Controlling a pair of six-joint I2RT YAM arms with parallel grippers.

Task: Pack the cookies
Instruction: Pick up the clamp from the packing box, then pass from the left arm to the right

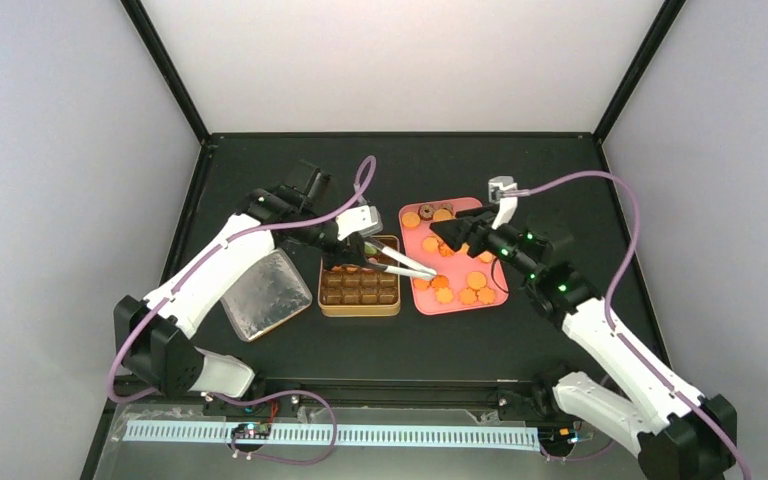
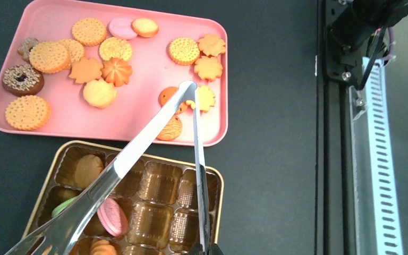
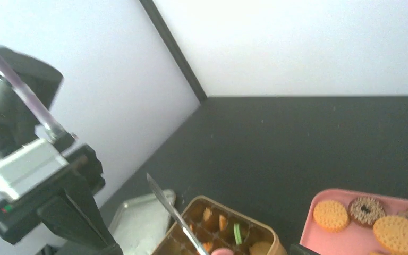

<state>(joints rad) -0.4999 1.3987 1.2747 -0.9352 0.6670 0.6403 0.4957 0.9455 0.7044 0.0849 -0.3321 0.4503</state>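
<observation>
Cookies (image 2: 116, 71), small round and flower-shaped biscuits that are mostly orange-golden, lie scattered over a pink rectangular plastic tray (image 2: 138, 119) on the black table (image 1: 560, 170). Among them are a pale pink one and a dark chocolate ring near the tray's far side. Just beside the tray stands a brown-gold compartmented tin (image 2: 219, 183). It already holds a few biscuits: a pink sandwich cookie (image 2: 111, 217), a green one (image 2: 64, 207) next to it and an orange one (image 2: 87, 170) in a corner cell, while most cells show only their liners. The left gripper (image 1: 360, 252) is clamped on the handle end of long silver metal tongs (image 2: 154, 127). The tongs are squeezed narrow, with their tips meeting over the tray against a round orange cookie (image 2: 167, 97) and a yellow flower-shaped one. Whether either is actually pinched I cannot tell. The right gripper (image 1: 445, 232) hangs over the tray's far part; how wide its jaws stand cannot be made out. A silver tin lid (image 1: 265, 293) lies left of the tin.
</observation>
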